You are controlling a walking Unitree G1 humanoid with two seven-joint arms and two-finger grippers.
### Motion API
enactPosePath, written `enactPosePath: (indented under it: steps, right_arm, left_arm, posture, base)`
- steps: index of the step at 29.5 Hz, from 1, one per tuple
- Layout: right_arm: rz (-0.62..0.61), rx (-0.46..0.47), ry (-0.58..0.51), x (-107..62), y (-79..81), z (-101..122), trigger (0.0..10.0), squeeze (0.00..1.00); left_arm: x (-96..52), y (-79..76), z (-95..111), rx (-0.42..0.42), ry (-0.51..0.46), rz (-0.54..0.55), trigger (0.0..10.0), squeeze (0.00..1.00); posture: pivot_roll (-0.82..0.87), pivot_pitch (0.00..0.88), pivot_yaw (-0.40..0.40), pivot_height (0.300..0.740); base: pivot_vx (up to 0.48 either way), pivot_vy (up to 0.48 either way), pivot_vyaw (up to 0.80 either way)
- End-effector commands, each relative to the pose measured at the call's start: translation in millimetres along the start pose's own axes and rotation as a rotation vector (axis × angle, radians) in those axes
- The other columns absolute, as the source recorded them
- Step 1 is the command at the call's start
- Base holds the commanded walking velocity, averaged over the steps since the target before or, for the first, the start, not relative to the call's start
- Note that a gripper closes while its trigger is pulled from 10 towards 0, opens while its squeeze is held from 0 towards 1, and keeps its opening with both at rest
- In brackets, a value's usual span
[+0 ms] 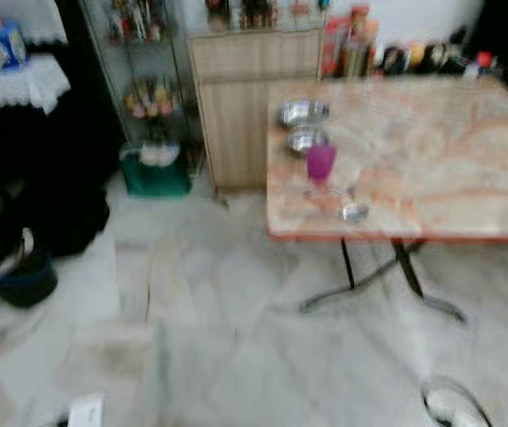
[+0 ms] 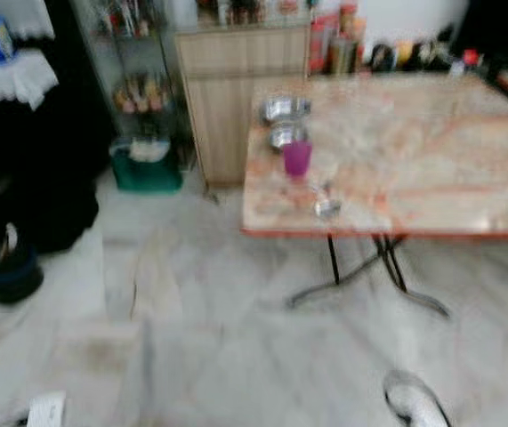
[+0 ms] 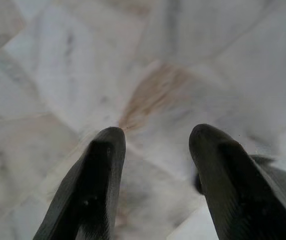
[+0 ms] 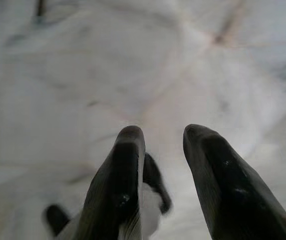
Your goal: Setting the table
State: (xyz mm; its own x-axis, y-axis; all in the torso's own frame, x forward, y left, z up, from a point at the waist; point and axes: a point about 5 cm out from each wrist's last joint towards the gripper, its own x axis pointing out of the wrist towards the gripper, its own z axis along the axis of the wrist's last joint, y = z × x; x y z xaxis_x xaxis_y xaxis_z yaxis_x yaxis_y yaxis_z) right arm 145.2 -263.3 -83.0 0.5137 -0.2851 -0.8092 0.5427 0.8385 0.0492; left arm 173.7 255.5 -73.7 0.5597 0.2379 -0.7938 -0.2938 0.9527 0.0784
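Marble table (image 1: 431, 151): 2 steel bowls (image 1: 304, 113), purple cup (image 1: 321, 162); wrist views: floor.

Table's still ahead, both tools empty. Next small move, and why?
Probably step forward toward the table. The purple cup and metal bowls sit near its left end, well ahead, while the left tool and right tool hang open over bare floor.
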Motion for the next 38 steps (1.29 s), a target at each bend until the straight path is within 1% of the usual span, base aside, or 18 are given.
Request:
enactPosePath:
  steps: [1,13,16,18,22,25,29,34,37,38]
  right_arm:
    - [-0.023,0.003,0.001,-1.0,-8.4,-0.3,10.0,0.00]
    - [-0.021,0.005,0.005,-0.9,-7.8,-0.6,10.0,0.00]
    - [-0.020,0.004,0.006,-1.0,-7.8,-0.8,10.0,0.00]
    - [-0.019,0.003,0.007,-1.0,-7.8,-0.8,10.0,0.00]
    - [-0.018,0.003,0.007,-1.0,-7.7,-0.8,10.0,0.00]
    - [-0.014,0.004,0.007,-0.9,-7.4,-0.8,10.0,0.00]
    - [-0.012,0.001,0.007,-0.9,-7.0,-0.8,10.0,0.00]
    - [-0.008,-0.018,0.004,-0.7,-6.0,0.0,10.0,0.00]
    - [-0.009,0.021,0.007,-0.7,-4.8,-1.3,10.0,0.00]
    - [-0.007,0.020,0.006,-0.6,-4.3,-1.3,10.0,0.00]
  left_arm:
    - [0.6,-1.7,2.4,0.003,-0.003,-0.004,10.0,0.00]
    - [0.6,-1.1,2.6,0.004,-0.002,-0.001,10.0,0.00]
    - [0.6,-0.9,2.7,0.004,-0.004,0.001,10.0,0.00]
    - [0.6,-0.8,3.4,0.019,-0.008,0.000,10.0,0.00]
    - [0.4,-0.8,3.9,-0.006,-0.023,0.007,10.0,0.00]
    - [0.5,-0.8,3.6,0.006,-0.014,0.001,10.0,0.00]
    - [0.5,-0.8,3.4,-0.006,-0.013,0.000,10.0,0.00]
    - [0.7,-0.3,3.9,0.002,-0.009,0.001,10.0,0.00]
    - [0.7,0.2,4.4,0.003,-0.009,0.001,10.0,0.00]
    - [0.7,0.6,4.5,0.003,-0.009,0.002,10.0,0.00]
  posture:
    - [0.00,0.057,0.071,0.740]
    - [0.00,0.059,0.073,0.740]
    - [-0.01,0.060,0.073,0.740]
    - [-0.01,0.059,0.072,0.740]
    - [-0.01,0.060,0.072,0.740]
    - [-0.01,0.060,0.071,0.740]
    - [-0.01,0.058,0.073,0.740]
    - [0.00,0.055,0.076,0.740]
    - [0.00,0.052,0.078,0.740]
    - [0.00,0.051,0.079,0.740]
  base:
    - [0.000,0.480,0.00]
    - [0.000,0.480,0.00]
    - [0.000,0.288,0.00]
    - [0.000,0.000,0.00]
    - [0.000,0.000,0.00]
    - [0.000,0.000,0.00]
    - [0.000,0.000,0.00]
    - [0.349,0.000,0.00]
    - [0.370,0.000,0.00]
    - [0.371,0.000,0.00]
